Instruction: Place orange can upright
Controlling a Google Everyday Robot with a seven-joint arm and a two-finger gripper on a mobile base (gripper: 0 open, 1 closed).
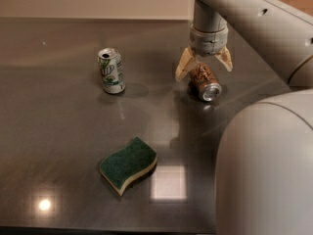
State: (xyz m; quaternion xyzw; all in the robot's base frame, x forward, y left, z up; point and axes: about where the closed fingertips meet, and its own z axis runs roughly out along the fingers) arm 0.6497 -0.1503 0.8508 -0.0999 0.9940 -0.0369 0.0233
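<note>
1. My hand [204, 72] hangs pointing down over the far right part of the surface [58, 131], low and right above the orange can [205, 82].
2. The hand is released: its two pale fingers [183, 66] are splayed wide, one on each side of the can's far end. I cannot tell whether either tip touches the metal.
3. The orange can lies on its side, not upright. Its brown, mottled body runs away from the camera under my hand, and its silver end faces the front and a little to the right of the view. It rests on the surface and nothing is clamped on it.
4. Above the hand, my grey wrist rises straight up and joins the thick arm [254, 18], which slants across the upper right corner.
5. Well apart from the orange can, toward the left of the view, the white and green can [111, 71] stands upright with its opened top showing (it sits at about the same depth on the surface as my hand).
6. Nearer the camera, between the two cans but well in front of both, a sponge [128, 164] lies flat, green side up, with a pale yellow layer showing along its wavy edge.
7. The surface is dark and glossy. A square patch of glare sits just beside the sponge, and a small bright spot lies near the front left edge.
8. The rounded pale bulk of my body [266, 170] fills the lower right corner and hides that part of the surface.
</note>
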